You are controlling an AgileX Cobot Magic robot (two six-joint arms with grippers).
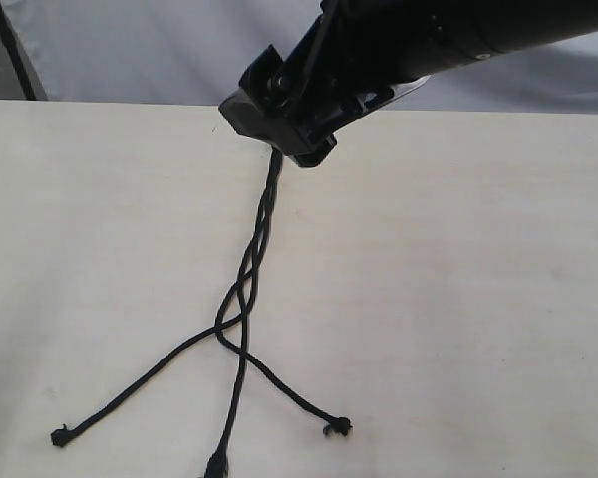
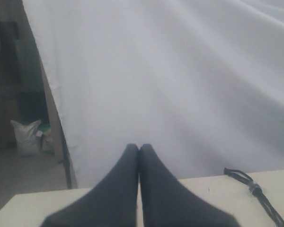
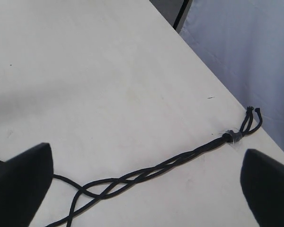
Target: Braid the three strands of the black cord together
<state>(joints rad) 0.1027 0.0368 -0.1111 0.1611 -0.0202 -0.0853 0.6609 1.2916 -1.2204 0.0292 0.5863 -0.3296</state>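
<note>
Tabletop (image 1: 478, 299) beneath my wide-open right claw (image 3: 146, 151) shows the cord (image 1: 254, 239) half braided; left claw (image 2: 139, 149) closed, empty; I'd next pinch a loose strand (image 1: 140, 383).

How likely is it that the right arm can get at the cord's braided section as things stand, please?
Probably yes: the right tool hangs open over the table, the braided section of the black cord lies framed between its jaws, and nothing shows in between.
</note>
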